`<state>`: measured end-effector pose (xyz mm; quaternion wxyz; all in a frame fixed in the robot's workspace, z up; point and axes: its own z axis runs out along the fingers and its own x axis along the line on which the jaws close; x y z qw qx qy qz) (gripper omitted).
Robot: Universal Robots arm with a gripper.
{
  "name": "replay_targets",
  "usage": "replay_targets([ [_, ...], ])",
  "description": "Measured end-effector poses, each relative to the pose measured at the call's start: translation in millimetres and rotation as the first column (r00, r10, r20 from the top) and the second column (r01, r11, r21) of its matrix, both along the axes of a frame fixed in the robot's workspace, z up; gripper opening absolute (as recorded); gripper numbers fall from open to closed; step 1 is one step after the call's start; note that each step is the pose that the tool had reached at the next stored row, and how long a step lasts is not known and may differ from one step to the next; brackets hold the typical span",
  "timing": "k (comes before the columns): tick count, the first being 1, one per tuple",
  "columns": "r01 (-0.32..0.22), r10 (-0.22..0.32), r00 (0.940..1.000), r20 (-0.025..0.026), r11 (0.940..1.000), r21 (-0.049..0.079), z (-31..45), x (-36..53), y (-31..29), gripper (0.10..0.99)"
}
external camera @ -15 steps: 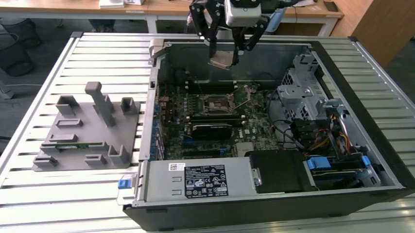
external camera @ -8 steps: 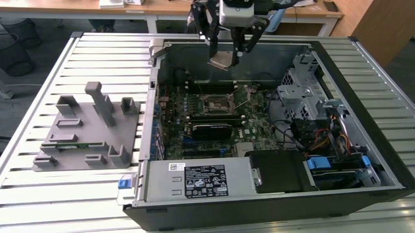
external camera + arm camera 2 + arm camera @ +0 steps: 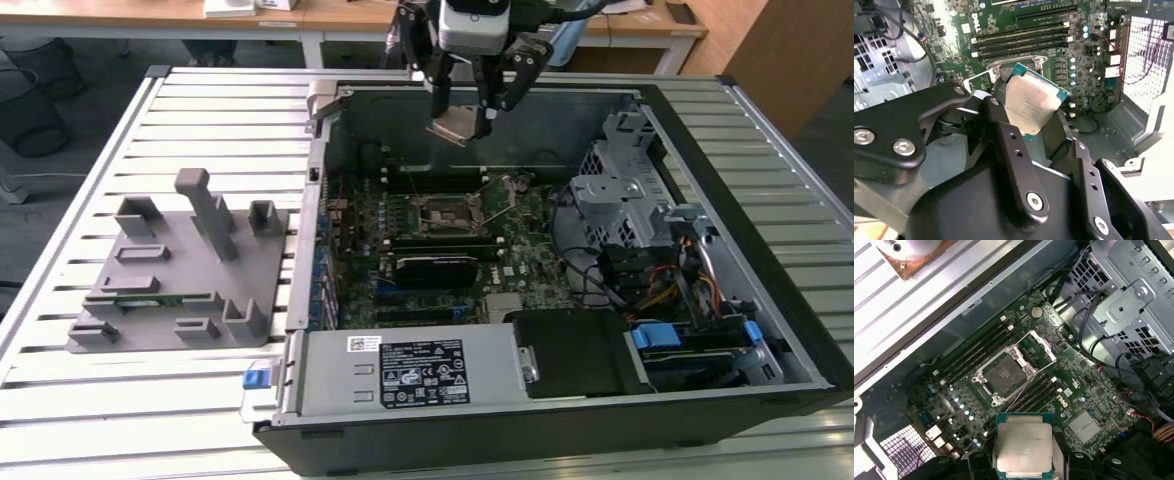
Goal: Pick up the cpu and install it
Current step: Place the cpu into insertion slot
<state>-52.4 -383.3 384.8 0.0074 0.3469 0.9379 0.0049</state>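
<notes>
no legible text, printed label (image 3: 424,372) on power supply (image 3: 334,385) too small to read, cpu (image 3: 1023,447) marking faint

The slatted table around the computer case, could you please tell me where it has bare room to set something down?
Bare slats lie beyond the grey fixture toward the far edge of the table, and between it and the near edge. Inside the case it is crowded: motherboard, cables, drive cage; the gripper holds the cpu above it.
</notes>
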Motion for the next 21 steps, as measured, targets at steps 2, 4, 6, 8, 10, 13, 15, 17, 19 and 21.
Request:
replay_targets([
  [2, 0.025, -0.025, 0.9997, 0.0, 0.9997, -0.002, -0.1, 0.0, 0.1, 0.529],
  [4, 0.049, -0.049, 0.9988, 0.0001, 0.9988, -0.003, -0.2, 0.0, 0.2, 0.529],
  [6, 0.074, -0.074, 0.9973, 0.0002, 0.9973, -0.004, -0.4, 0.1, 0.3, 0.529],
  [8, 0.098, -0.098, 0.9952, 0.0002, 0.9952, -0.006, -0.5, 0.1, 0.4, 0.529],
  [10, 0.121, -0.121, 0.9926, 0.0004, 0.9926, -0.007, -0.6, 0.2, 0.5, 0.529],
  [13, 0.157, -0.157, 0.9876, 0.0006, 0.9875, -0.009, -0.8, 0.2, 0.6, 0.529],
  [15, 0.182, -0.182, 0.9833, 0.0009, 0.9832, -0.01, -1.0, 0.3, 0.8, 0.529],
  [17, 0.206, -0.206, 0.9786, 0.0011, 0.9785, -0.011, -1.1, 0.3, 0.9, 0.529],
  [19, 0.229, -0.229, 0.9733, 0.0014, 0.9733, -0.012, -1.3, 0.3, 1.0, 0.529],
  [21, 0.254, -0.254, 0.9673, 0.0016, 0.9672, -0.013, -1.4, 0.3, 1.1, 0.529],
])
